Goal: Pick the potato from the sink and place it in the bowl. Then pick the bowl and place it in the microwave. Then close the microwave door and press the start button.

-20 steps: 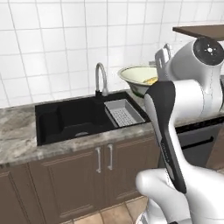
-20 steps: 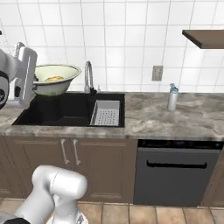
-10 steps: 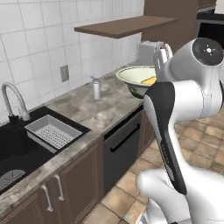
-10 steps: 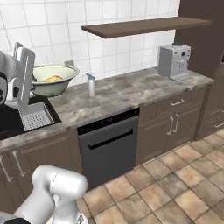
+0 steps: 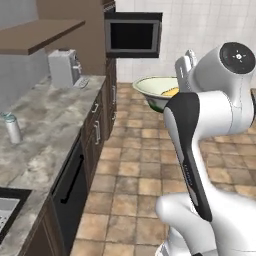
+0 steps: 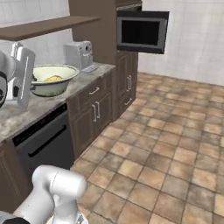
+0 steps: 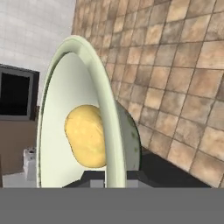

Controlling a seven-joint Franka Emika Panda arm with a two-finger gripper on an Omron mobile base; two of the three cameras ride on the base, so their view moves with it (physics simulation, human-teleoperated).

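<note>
Your gripper (image 7: pixel 114 177) pinches the thin rim of the bowl (image 5: pixel 156 90), holding it in the air above the tiled floor (image 6: pixel 175 148). You see a wide, shallow bowl, pale cream-green inside and darker green outside. The potato (image 7: pixel 85 135), a small golden-yellow lump, sits inside it. Farther back, the microwave (image 6: pixel 142 31) shows its dark window.

White Franka-type arm (image 5: pixel 200 125), glossy rounded link shells. Black curved band/panel runs down one link, left base view. Big round joint housing at top w/ dark grey circular cap, small pale dots on the cap. Flat white rectangular hand block (image 6: pixel 22 76) w/ dark edge trim, right base view. Smooth white rounded base/shoulder at bottom. Cables, screws, markings: can't tell.
</note>
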